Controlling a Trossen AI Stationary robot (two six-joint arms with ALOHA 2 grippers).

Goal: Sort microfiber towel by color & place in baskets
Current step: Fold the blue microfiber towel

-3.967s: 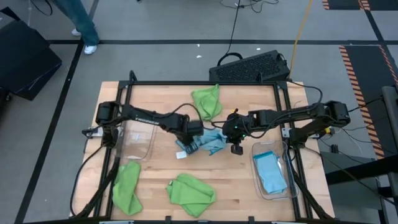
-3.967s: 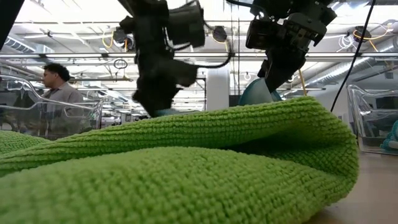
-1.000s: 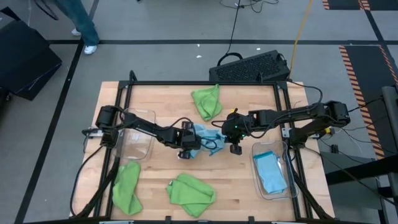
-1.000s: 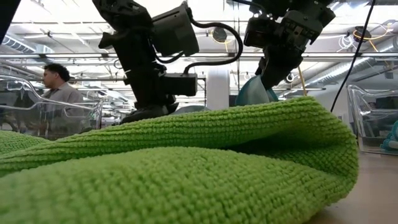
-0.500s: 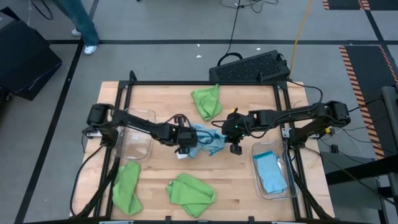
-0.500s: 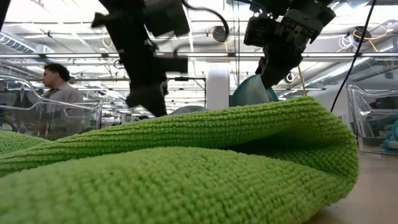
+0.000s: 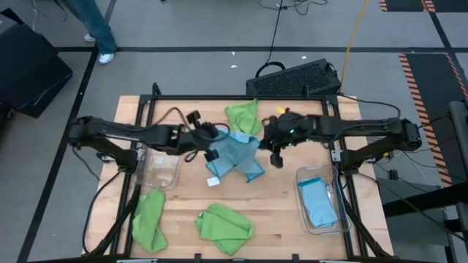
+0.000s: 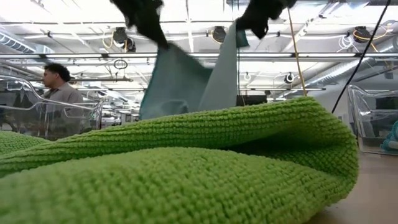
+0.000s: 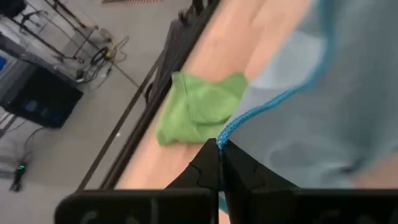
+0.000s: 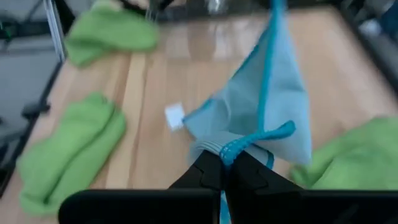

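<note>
Light blue towel (image 7: pixel 234 155) — held aloft above the middle of the wooden table (image 7: pixel 292 219), stretched between two grippers; a small white tag (image 7: pixel 213 181) hangs at its lower corner. Left gripper (image 7: pixel 210 141): fingers pinched tight on the towel's hemmed edge, seen plainly in the left wrist view (image 9: pixel 219 163). Right gripper (image 7: pixel 272 146): fingers likewise clamped on another corner of the same towel, its bunched blue hem just at the fingertips (image 10: pixel 225 163). Green towel, far edge (image 7: pixel 244 118): crumpled, lying just behind the raised blue cloth. Green towel, near left corner (image 7: pixel 149 219): folded lengthwise, beside the table frame. Green towel, near middle (image 7: pixel 224 226): loosely heaped, filling the foreground of the low view. Right basket (image 7: pixel 333 219) — clear bin at the table's right side, containing one folded blue towel (image 7: pixel 318 203). Left basket (image 7: pixel 162 166): clear bin on the left side, under the left arm. Person (image 8: pixel 56 84) visible in the room beyond the table.
</note>
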